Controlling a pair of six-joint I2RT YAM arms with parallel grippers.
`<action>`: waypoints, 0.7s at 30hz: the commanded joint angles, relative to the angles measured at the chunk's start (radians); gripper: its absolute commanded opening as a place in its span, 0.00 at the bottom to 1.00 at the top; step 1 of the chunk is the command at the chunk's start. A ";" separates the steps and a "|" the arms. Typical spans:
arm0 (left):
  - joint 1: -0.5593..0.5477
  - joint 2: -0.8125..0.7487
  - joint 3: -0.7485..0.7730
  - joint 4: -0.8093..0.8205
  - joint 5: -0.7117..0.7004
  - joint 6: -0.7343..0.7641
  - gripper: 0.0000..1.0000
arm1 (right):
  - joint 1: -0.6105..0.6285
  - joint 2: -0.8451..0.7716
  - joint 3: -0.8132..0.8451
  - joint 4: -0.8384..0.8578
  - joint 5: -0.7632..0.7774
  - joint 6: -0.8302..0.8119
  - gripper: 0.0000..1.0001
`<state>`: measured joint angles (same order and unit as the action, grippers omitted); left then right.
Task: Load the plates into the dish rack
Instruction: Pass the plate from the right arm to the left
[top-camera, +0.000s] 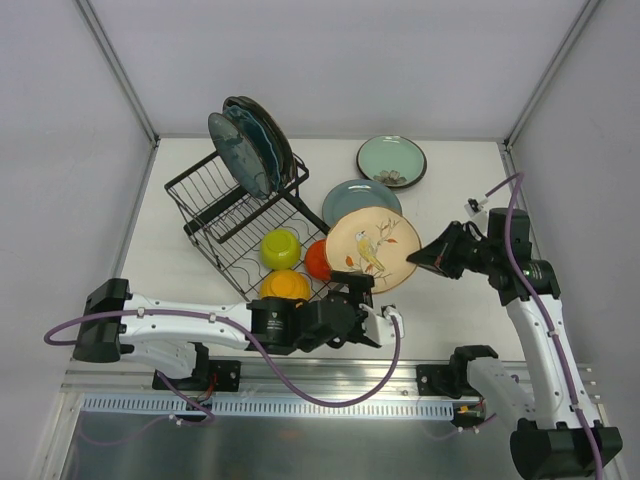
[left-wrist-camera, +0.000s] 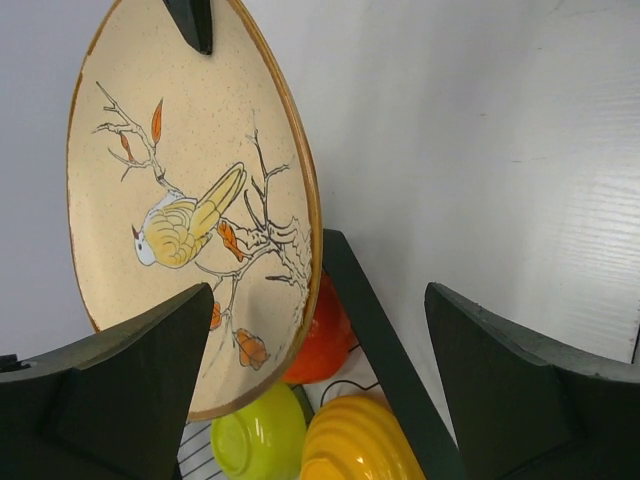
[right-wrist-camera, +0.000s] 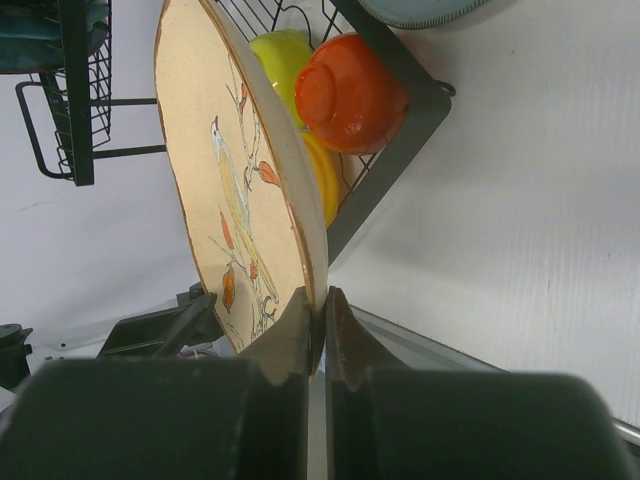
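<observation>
A cream plate with a yellow bird painted on it (top-camera: 372, 248) hangs tilted above the table, at the right side of the dish rack (top-camera: 230, 215). My right gripper (top-camera: 422, 254) is shut on its right rim; the pinch shows in the right wrist view (right-wrist-camera: 322, 310). My left gripper (top-camera: 358, 290) stands open just below the plate's near edge. In the left wrist view the plate (left-wrist-camera: 190, 200) rises beyond the left finger (left-wrist-camera: 140, 380), and neither finger touches it. Dark plates (top-camera: 250, 145) stand upright in the rack's raised slots. A mint green plate (top-camera: 391, 160) and a grey-blue plate (top-camera: 355, 197) lie on the table.
Three small bowls lie upside down in the rack's lower tray: yellow-green (top-camera: 281, 247), orange-red (top-camera: 318, 260) and yellow (top-camera: 285, 287). The rack's dark front corner (left-wrist-camera: 385, 350) runs between my left fingers in the left wrist view. White walls close in the table on three sides.
</observation>
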<state>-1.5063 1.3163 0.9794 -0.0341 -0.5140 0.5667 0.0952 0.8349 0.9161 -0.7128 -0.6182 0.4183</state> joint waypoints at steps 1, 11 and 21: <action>-0.011 0.023 0.042 0.065 -0.070 0.076 0.87 | 0.018 -0.040 0.061 0.072 -0.092 0.048 0.01; -0.011 0.046 0.025 0.071 -0.116 0.111 0.59 | 0.040 -0.046 0.061 0.073 -0.081 0.059 0.01; -0.011 0.043 0.008 0.071 -0.130 0.117 0.38 | 0.064 -0.045 0.067 0.082 -0.071 0.068 0.01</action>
<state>-1.5066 1.3617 0.9813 0.0040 -0.6147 0.6735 0.1509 0.8215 0.9161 -0.7151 -0.6132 0.4324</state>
